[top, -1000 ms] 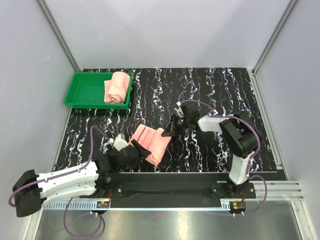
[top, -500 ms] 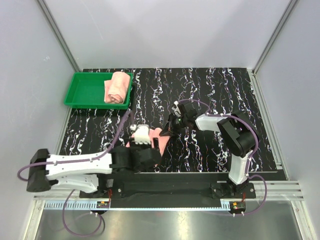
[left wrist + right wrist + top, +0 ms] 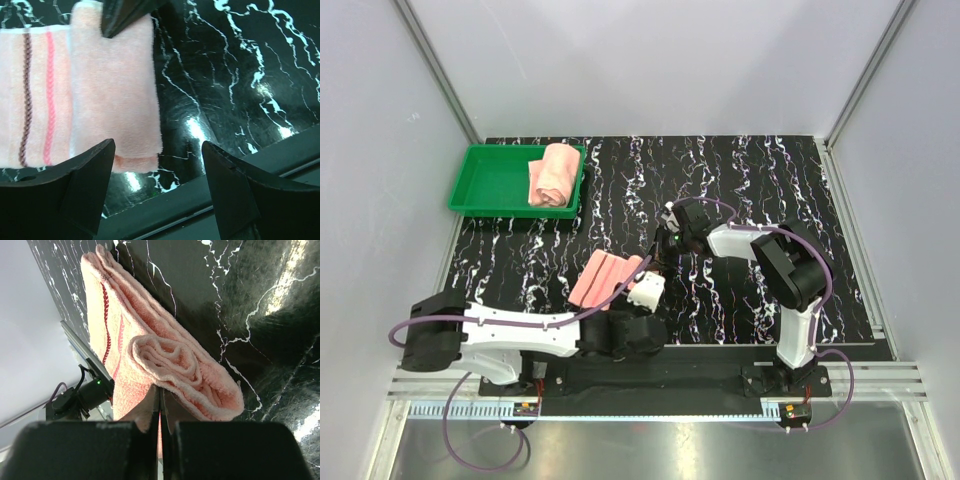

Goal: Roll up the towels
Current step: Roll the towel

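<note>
Jaws on the right arm [image 3: 760,245] stay pinched on a corner of the pink towel [image 3: 605,278] mid-worktop [image 3: 740,180]. Across from it, the left arm [image 3: 520,335], swung over in the past second, holds open jaws astride its near end, poised to roll. Second towel [image 3: 555,175] lies rolled in the tray [image 3: 495,180].

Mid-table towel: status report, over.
Right end effector shut on edge of folded salmon-pink terry towel. Left end effector open, at its near edge. No obstruction seen.

Robot lab, plain grey walls [image 3: 650,60], metal frame bars [image 3: 441,75], black marbled bench [image 3: 740,170], left arm [image 3: 520,335] and right arm [image 3: 800,322] bolted to a base rail [image 3: 670,376], purple cables [image 3: 470,456]
</note>
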Controlling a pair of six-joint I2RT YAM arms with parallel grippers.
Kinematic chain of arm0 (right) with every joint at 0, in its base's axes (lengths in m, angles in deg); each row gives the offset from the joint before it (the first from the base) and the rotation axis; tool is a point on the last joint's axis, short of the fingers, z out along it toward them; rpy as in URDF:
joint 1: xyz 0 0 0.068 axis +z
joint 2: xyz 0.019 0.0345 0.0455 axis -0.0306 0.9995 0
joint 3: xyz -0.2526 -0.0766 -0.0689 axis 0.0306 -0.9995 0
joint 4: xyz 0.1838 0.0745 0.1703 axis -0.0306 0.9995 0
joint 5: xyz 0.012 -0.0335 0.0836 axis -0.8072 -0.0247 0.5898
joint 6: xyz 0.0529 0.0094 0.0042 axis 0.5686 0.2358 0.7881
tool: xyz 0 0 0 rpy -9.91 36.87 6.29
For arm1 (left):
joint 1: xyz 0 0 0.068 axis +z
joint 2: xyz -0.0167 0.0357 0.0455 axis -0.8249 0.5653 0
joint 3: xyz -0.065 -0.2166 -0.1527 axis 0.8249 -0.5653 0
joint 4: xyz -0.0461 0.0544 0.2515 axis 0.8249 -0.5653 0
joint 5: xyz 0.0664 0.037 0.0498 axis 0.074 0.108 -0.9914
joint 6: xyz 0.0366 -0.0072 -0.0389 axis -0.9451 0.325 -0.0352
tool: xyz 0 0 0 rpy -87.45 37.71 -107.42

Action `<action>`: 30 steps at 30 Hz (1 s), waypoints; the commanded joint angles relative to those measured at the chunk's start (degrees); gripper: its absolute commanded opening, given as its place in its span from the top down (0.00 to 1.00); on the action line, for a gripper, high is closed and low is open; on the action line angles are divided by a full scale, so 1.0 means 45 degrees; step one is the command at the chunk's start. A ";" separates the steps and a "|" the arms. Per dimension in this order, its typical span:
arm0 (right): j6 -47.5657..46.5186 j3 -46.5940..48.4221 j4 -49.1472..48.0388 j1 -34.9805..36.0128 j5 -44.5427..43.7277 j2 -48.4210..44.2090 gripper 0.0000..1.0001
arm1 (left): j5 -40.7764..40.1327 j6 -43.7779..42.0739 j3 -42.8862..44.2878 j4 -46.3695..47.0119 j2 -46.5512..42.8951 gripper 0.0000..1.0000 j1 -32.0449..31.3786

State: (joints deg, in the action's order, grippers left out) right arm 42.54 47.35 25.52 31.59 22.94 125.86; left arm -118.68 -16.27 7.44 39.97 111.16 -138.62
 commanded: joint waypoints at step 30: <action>-0.0983 0.1300 0.1868 0.0130 -0.0224 0.0782 1.00 | 0.1454 0.0820 -0.1845 0.1238 0.2190 0.32 0.1111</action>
State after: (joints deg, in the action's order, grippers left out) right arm 40.18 51.86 31.32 31.74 23.42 128.09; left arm -115.05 -12.73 -0.95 44.88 118.13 -134.16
